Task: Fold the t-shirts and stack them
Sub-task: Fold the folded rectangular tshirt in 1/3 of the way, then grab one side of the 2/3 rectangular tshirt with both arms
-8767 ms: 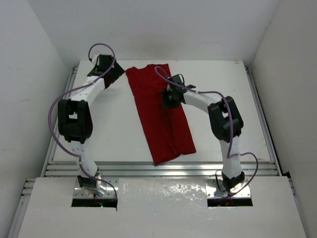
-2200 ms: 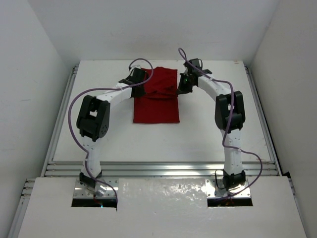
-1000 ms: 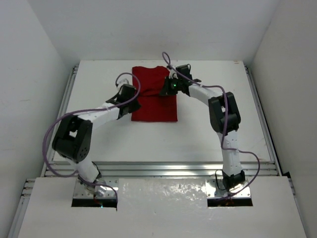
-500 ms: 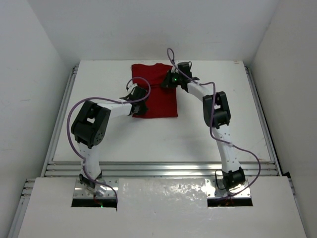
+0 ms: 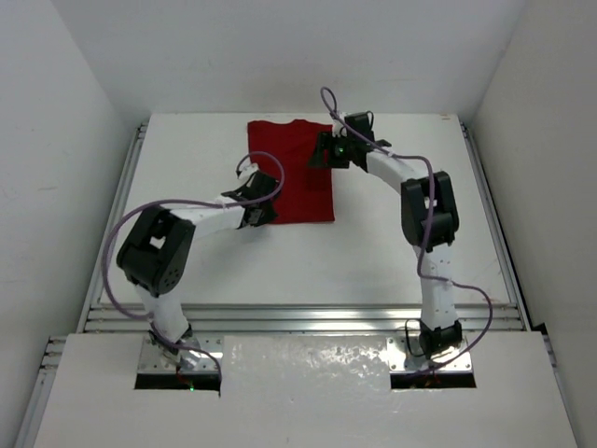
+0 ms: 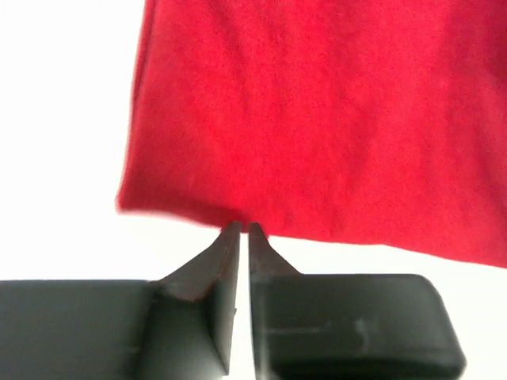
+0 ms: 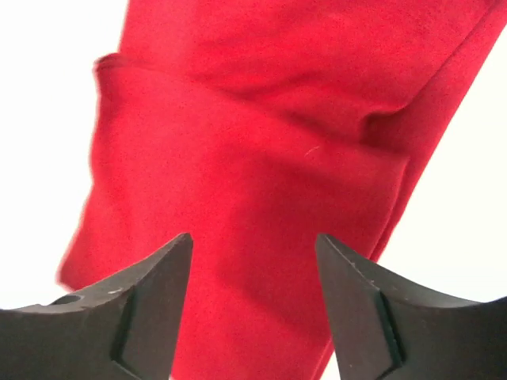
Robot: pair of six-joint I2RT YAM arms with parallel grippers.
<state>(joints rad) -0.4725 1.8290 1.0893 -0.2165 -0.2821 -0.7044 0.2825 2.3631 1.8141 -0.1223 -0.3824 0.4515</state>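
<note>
**White table in a white enclosure**

A white table (image 5: 392, 252) stands closed in by plain white walls (image 5: 56, 140) at its left, far and right edges. Metal rails (image 5: 298, 317) line its near edge, beside a glossy white panel (image 5: 308, 373). Light falls evenly.

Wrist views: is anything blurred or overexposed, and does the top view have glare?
Left wrist: the table is blown out to flat white, and the t-shirt looks soft, its near edge smeared. Right wrist: the same white-out, but the cloth folds read sharply. Top external: even light, with glare on the glossy near panel.
</note>
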